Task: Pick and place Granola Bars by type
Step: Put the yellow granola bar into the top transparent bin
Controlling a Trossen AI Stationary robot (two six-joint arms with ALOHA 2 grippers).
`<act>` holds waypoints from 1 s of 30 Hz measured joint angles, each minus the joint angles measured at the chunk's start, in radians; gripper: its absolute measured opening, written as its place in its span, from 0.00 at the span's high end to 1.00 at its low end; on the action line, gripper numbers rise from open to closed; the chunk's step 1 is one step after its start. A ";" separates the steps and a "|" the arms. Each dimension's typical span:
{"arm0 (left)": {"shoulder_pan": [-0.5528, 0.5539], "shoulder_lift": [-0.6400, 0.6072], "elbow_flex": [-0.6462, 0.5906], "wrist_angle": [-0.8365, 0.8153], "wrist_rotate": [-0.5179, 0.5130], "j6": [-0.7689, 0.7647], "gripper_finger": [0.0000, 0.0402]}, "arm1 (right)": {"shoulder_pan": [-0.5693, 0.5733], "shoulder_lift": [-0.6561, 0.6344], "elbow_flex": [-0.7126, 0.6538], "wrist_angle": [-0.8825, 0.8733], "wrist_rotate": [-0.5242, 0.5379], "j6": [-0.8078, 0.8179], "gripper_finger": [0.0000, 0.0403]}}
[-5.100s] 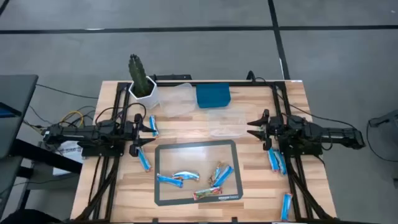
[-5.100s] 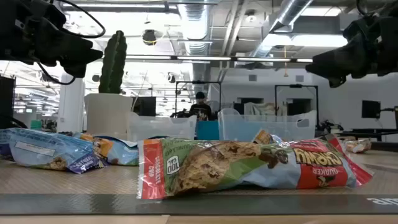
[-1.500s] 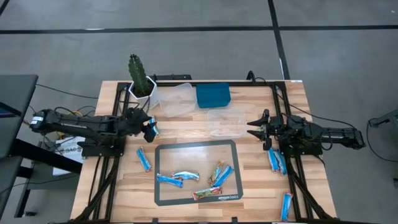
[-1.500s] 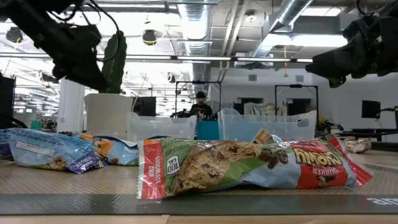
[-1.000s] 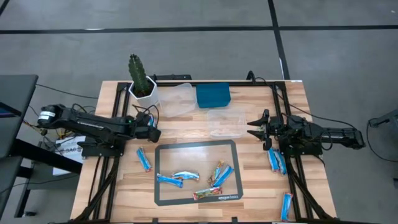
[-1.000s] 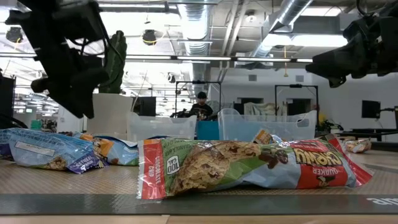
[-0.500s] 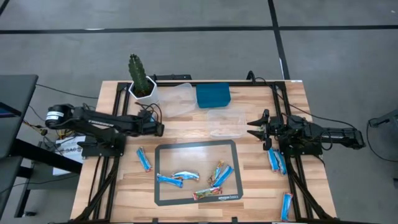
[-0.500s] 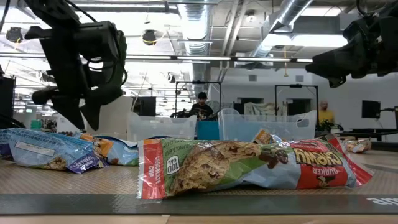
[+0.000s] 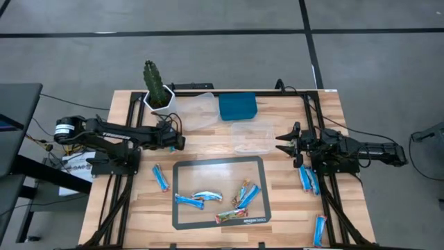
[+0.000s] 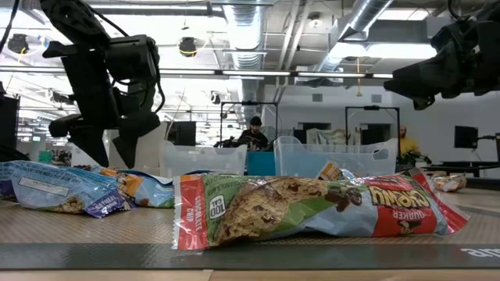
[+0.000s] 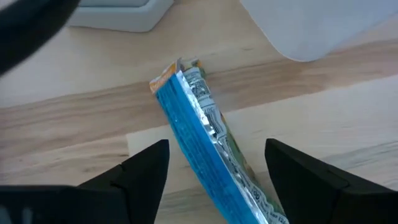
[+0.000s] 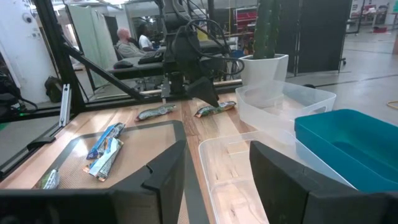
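1. Left gripper (image 11: 214, 163): fingers spread wide, straddling a blue granola bar (image 11: 205, 146) lying on the table near the plant pot (image 9: 159, 99).
2. Right gripper (image 9: 283, 142): fingers parted, empty, hovering beside a clear tub (image 9: 253, 135) toward the table's right edge.

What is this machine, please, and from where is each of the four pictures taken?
It is a robot with two dark arms at a wooden table. One picture looks straight down, one looks level across the table top, and two come from cameras on the arms' wrists. The left gripper reaches out near the cactus pot, its fingers open on either side of a blue bar that lies on the wood; nothing is held yet. The right gripper waits, open, beside a clear tub. More bars lie on a grey mat and near the table's edges. A second clear tub and a blue bin stand at the back.
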 joint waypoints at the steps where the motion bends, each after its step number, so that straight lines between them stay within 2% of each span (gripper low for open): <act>1: 0.004 0.009 0.000 0.001 0.010 0.000 0.35 | 0.000 0.000 0.000 0.000 0.000 0.000 0.58; 9: 0.028 0.111 0.001 0.073 0.045 0.021 0.35 | 0.000 0.000 0.000 0.000 0.000 0.000 0.58; 15: 0.028 0.134 0.003 0.092 0.049 0.023 0.37 | 0.000 0.000 0.000 0.000 0.000 0.000 0.58; 18: 0.028 0.130 0.003 0.095 0.065 0.039 0.45 | 0.000 0.000 0.000 0.000 0.000 0.000 0.58; 26: 0.015 0.130 0.003 0.099 0.078 0.052 0.74 | 0.000 0.000 0.000 0.000 0.000 0.000 0.58; 30: 0.009 0.130 0.002 0.097 0.078 0.052 0.83 | 0.000 0.000 0.000 0.000 0.000 0.000 0.58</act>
